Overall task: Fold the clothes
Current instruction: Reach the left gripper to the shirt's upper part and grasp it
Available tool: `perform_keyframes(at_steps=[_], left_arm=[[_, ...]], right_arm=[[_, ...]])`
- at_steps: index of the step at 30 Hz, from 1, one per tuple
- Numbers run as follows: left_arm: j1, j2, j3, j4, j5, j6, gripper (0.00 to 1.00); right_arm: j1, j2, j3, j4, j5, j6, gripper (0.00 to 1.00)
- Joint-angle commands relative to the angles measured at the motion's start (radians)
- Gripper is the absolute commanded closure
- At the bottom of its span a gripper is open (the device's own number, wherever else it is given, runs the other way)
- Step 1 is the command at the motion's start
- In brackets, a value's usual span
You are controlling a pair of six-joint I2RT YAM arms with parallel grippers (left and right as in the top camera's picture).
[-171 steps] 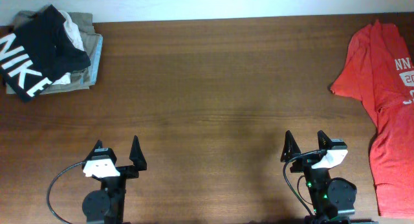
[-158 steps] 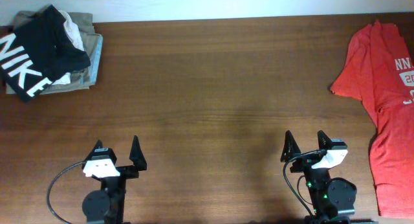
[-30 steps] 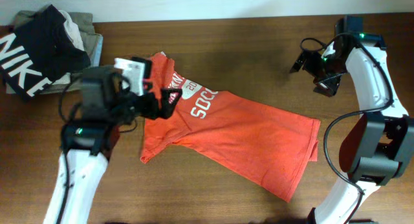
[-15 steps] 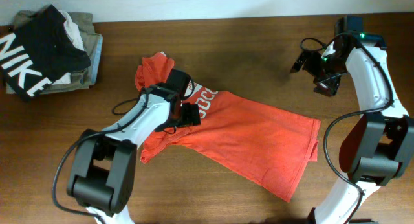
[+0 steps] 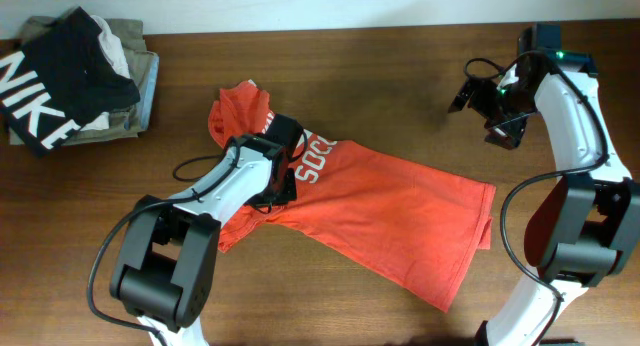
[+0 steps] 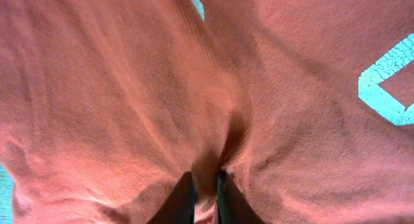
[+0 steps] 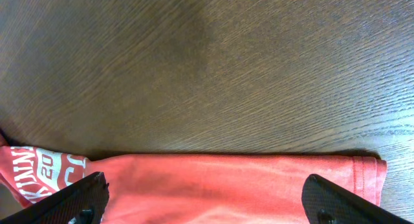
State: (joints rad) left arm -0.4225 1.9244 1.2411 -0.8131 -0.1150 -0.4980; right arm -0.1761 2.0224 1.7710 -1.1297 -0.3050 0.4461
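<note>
Left pincer point(image 5: 278, 178) edged along T-shirt point(image 5: 400, 226), now pinching cloth ridge; right pincer point(image 5: 497, 114) spread wide. Lift slowly, avoid dragging.

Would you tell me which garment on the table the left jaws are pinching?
The red-orange T-shirt, spread mid-table: the left jaws are shut on a fold of it. The black NIKE garment and khaki pile lie apart.

The left claw point(image 6: 206, 188) pinches a ridge of the red-orange T-shirt point(image 6: 129, 88), white lettering point(image 6: 388, 88) at right.
</note>
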Motion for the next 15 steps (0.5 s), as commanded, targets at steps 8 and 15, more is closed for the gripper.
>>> perform_keyframes(at_steps=[8, 15], left_arm=[[-0.003, 0.013, 0.08, -0.047, 0.11, 0.063, 0.3], [-0.059, 0.09, 0.08, -0.034, 0.127, 0.065, 0.34]], right_arm=[[-0.001, -0.024, 0.014, 0.0, 0.002, 0.004, 0.01], [-0.001, -0.024, 0.014, 0.0, 0.002, 0.004, 0.01]])
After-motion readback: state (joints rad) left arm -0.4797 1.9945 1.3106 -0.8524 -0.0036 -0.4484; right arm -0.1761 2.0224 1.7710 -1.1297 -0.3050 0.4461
